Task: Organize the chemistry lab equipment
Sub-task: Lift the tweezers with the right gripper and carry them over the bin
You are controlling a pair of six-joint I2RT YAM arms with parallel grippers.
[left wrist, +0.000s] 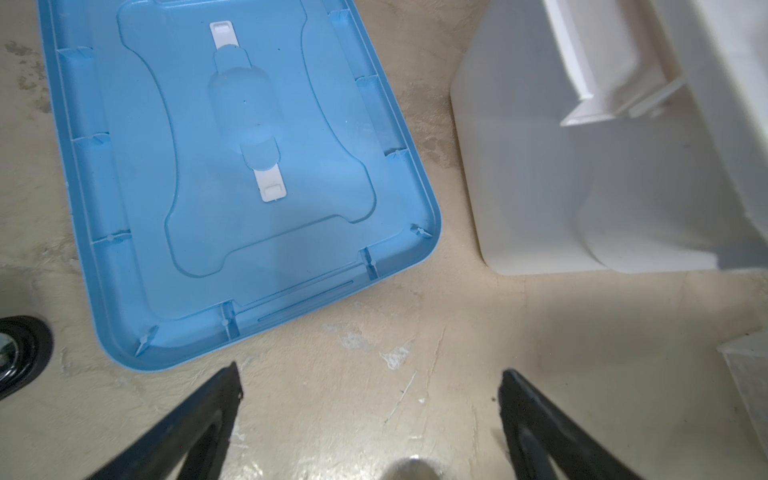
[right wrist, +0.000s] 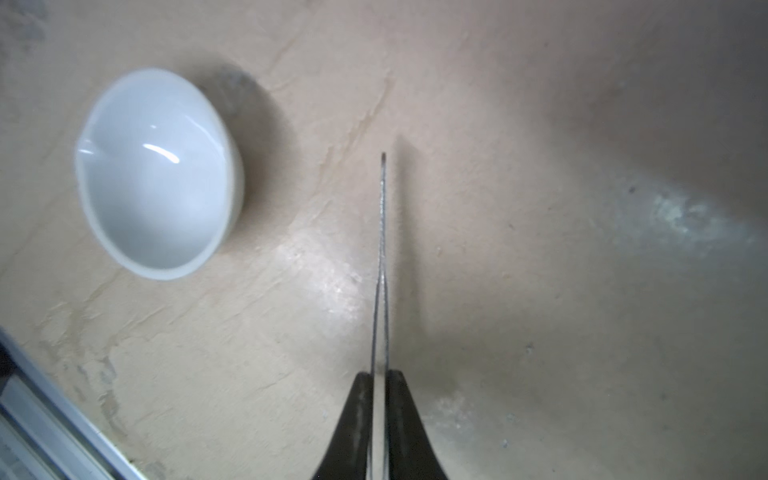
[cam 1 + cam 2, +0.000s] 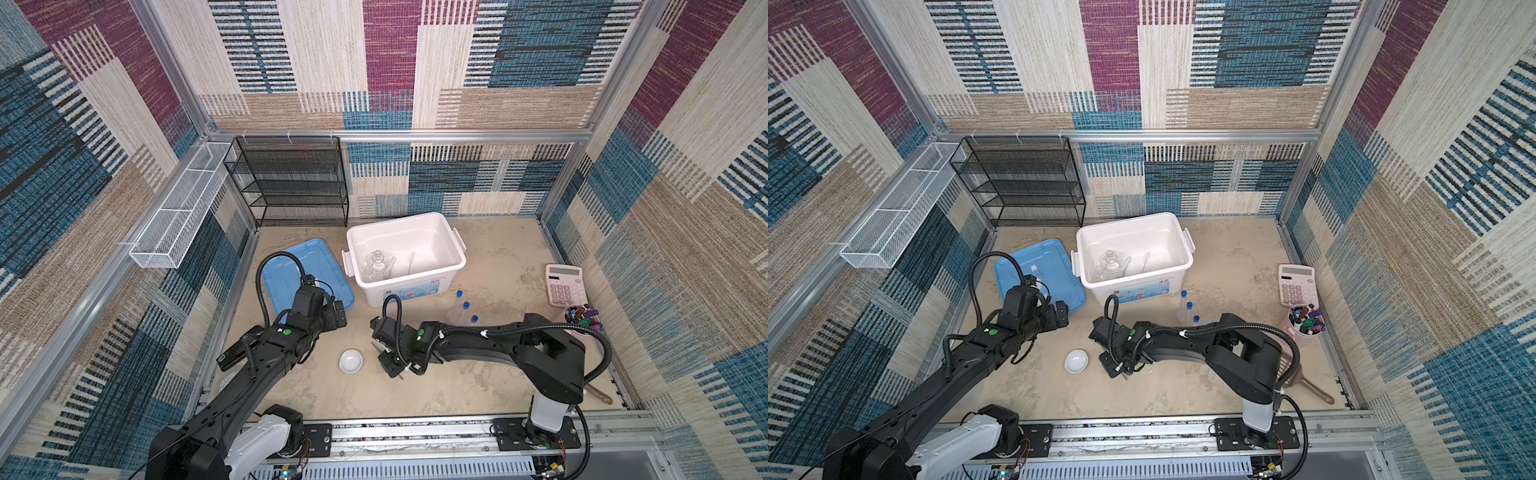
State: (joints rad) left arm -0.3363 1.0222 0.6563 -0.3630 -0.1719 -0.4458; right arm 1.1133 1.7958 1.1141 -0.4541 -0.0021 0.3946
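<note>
Before the white bin (image 3: 440, 280), where glassware (image 3: 376, 266) already lies, the left gripper (image 1: 370, 370) hangs spread wide and empty off the bin's near corner. The right gripper (image 2: 379, 376), beside the small white bowl (image 2: 160, 174) well in front of the bin, is pinched tight on the metal tweezers (image 2: 382, 249). Held only at their rear, the slim tweezers could pivot or slip, snag the bin's rim, or strike the glass inside. Their long axis runs straight out from the jaws, tip aimed down.
</note>
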